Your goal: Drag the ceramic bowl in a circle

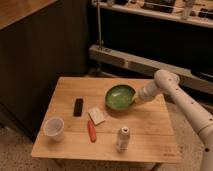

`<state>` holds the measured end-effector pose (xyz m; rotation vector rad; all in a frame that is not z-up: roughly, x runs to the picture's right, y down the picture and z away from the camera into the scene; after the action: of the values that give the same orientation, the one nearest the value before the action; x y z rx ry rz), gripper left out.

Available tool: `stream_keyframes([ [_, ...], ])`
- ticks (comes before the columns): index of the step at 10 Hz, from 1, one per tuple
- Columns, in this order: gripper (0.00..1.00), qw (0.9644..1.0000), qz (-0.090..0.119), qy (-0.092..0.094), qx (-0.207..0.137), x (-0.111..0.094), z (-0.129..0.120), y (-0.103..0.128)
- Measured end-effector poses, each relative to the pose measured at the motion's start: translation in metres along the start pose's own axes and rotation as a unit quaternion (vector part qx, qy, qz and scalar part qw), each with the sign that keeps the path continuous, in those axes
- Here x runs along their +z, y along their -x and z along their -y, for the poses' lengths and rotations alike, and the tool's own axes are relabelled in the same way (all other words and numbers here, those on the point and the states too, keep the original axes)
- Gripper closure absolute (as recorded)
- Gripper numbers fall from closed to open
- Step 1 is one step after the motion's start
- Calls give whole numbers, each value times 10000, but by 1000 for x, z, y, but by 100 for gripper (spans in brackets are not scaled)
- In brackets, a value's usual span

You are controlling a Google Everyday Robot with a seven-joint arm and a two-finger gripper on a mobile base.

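The ceramic bowl (120, 96) is round, shallow and glossy green with a darker rim. It sits on the wooden table (150, 132) toward the back right. My gripper (134, 99) reaches in from the right on the white arm and meets the bowl's right rim. The bowl is upright.
A black rectangular object (78, 107), a white packet (96, 115), a red-orange stick-like item (92, 131), a small white bottle (122, 139) and a translucent plastic cup (54, 128) stand on the table. A dark cabinet is at the left and a metal shelf behind.
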<state>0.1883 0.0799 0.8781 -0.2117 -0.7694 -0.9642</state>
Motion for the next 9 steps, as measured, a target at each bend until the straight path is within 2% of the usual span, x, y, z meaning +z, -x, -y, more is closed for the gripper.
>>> stream_keyframes([
  [1, 99, 10000, -7, 18, 28, 0, -1, -1],
  [3, 99, 9988, 27, 268, 406, 5, -13, -16],
  [5, 99, 9965, 19, 373, 745, 1, -35, -33],
  [7, 99, 9951, -13, 406, 901, -2, -45, -38],
  [9, 99, 9929, -101, 431, 1102, -14, -69, -41],
])
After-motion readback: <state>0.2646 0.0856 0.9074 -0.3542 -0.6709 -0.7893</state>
